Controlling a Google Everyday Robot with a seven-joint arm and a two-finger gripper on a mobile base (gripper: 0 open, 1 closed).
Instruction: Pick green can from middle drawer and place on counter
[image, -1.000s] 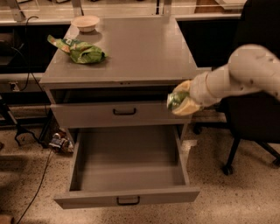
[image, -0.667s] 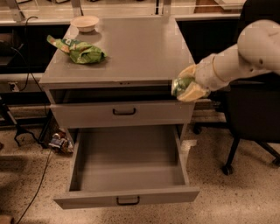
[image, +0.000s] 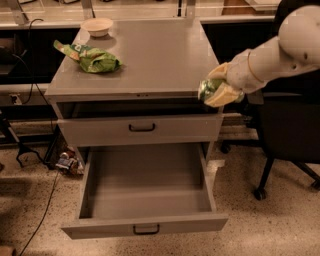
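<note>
From my station, the grey cabinet's counter (image: 150, 55) fills the middle of the view. Below it the open grey drawer (image: 145, 197) is pulled far out, and I see nothing inside it. The drawer above it (image: 140, 131) is nearly shut. The pale arm (image: 280, 47) reaches in from the right, in front of a black office chair (image: 287, 130). A green snack bag (image: 95, 59) and a small bowl (image: 97, 26) sit at the counter's back left. The gripper (image: 214, 91) hangs in the air just off the counter's front right corner, about level with the top. Its yellowish fingers (image: 226, 95) pinch the green can (image: 206, 89), which is tilted and clear of both drawer and counter.
</note>
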